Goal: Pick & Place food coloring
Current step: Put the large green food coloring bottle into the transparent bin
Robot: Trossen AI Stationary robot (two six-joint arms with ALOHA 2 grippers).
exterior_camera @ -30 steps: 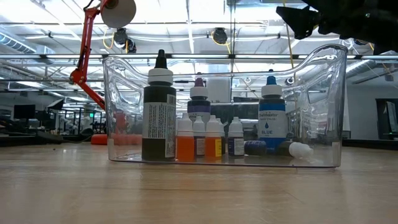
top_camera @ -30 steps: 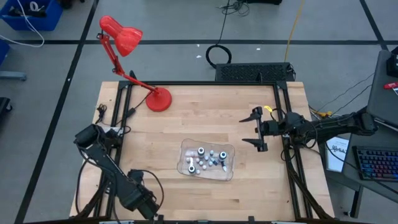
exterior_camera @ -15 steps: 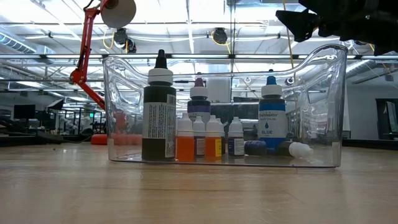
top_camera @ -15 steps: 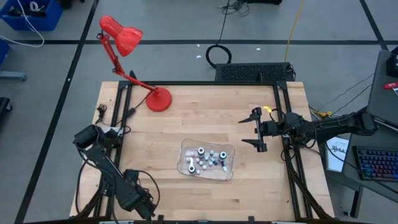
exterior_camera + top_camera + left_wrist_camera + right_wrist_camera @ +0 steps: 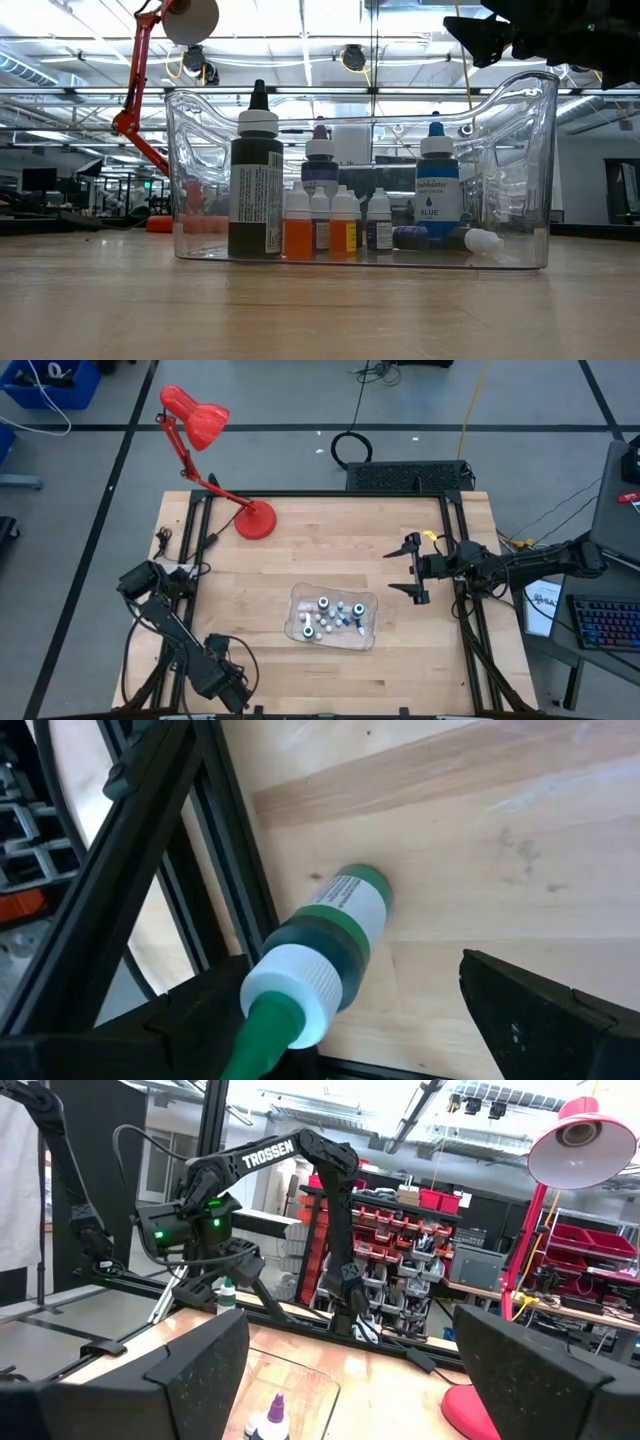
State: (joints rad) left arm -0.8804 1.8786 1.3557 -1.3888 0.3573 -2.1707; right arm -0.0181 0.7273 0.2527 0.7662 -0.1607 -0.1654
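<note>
Close up, green-filled white-capped food coloring bottle point(image 5: 335, 945) lies between wide left tool point(image 5: 400, 1020).

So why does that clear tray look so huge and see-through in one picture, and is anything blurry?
Low view: the camera sits right by the clear tray, so it looms, bright ceiling lights glaring through its walls. Left wrist view: the green bottle is so close that its nozzle blurs. High view: evenly lit, with soft shadows.

Red desk lamp point(image 5: 210, 455), clear tray point(image 5: 297, 622)
</note>
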